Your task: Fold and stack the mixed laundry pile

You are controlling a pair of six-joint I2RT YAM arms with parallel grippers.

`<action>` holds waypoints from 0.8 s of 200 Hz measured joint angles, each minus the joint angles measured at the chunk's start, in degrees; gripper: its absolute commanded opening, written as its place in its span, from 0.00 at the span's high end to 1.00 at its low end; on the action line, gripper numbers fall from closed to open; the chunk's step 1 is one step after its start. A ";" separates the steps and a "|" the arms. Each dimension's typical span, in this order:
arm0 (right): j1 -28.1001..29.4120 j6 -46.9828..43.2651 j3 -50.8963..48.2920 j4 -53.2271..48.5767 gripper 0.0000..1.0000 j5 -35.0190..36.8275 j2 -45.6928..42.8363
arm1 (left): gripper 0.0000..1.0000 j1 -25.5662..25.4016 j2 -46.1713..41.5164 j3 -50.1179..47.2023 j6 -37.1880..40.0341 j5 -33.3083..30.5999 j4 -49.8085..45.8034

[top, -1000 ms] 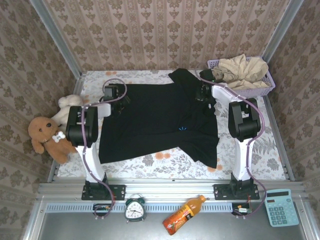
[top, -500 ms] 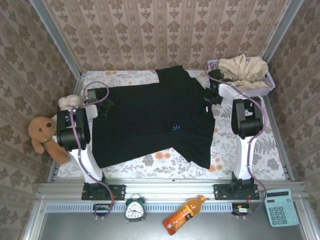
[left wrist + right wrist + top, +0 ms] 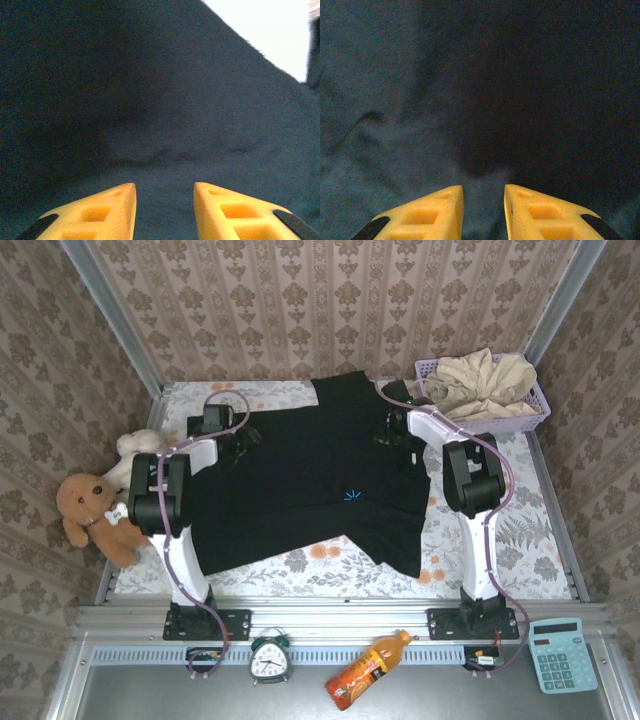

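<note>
1. The left gripper [image 3: 165, 187] hovers low over the black T-shirt [image 3: 320, 480]. Its yellow fingers are parted, with nothing between them.
2. The right gripper [image 3: 483, 189] is also released, its gap narrower, and sits just above a shallow wrinkle in the same cloth.
3. Likely risk: with dark fabric directly under both pairs of fingers, closing now could pinch one layer or miss the hem. The fold would then drag crooked, and uneven pulls from the two arms could bunch the shirt.
4. From above, the T-shirt lies spread over the floral table [image 3: 330, 565], mostly flat. A tiny blue mark [image 3: 351, 496] sits near its middle, and one corner trails toward the near right.
5. The beige-cream garment [image 3: 485, 380] is heaped, unfolded, in the lavender basket [image 3: 540, 405] at the far right corner, near the shirt's edge.
</note>
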 measured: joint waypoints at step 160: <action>-6.99 -2.67 17.70 -3.34 0.60 -8.98 5.38 | 0.38 2.32 12.55 23.17 -2.73 8.13 -3.63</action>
